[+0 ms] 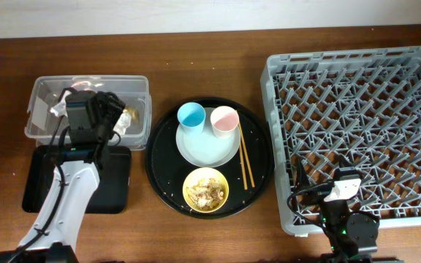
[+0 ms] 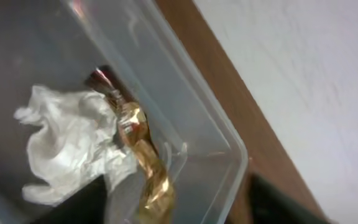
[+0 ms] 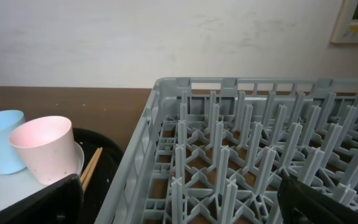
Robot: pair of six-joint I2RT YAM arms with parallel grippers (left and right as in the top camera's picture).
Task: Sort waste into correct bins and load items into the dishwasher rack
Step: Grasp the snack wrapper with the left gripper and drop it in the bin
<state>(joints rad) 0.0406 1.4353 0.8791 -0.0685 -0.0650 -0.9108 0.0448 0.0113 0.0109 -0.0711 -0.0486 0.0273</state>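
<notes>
While hovering over tub (image 1: 141, 82), left gripper is opening, empty. Shows tissue (image 2: 67, 143) and wrapper (image 2: 143, 158) inside tub, touching. Has right gripper (image 3: 179, 202) spread, empty, well right of tub. Could drag wrapper out on lift if snagged; scraps (image 1: 207, 191) not yet binned.

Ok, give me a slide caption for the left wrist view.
Crumpled white tissue and gold-and-brown wrapper lying together in a corner of the clear tub.

Even, soft light — left wrist view blurred, glare on clear tub (image 2: 185, 118).
</notes>
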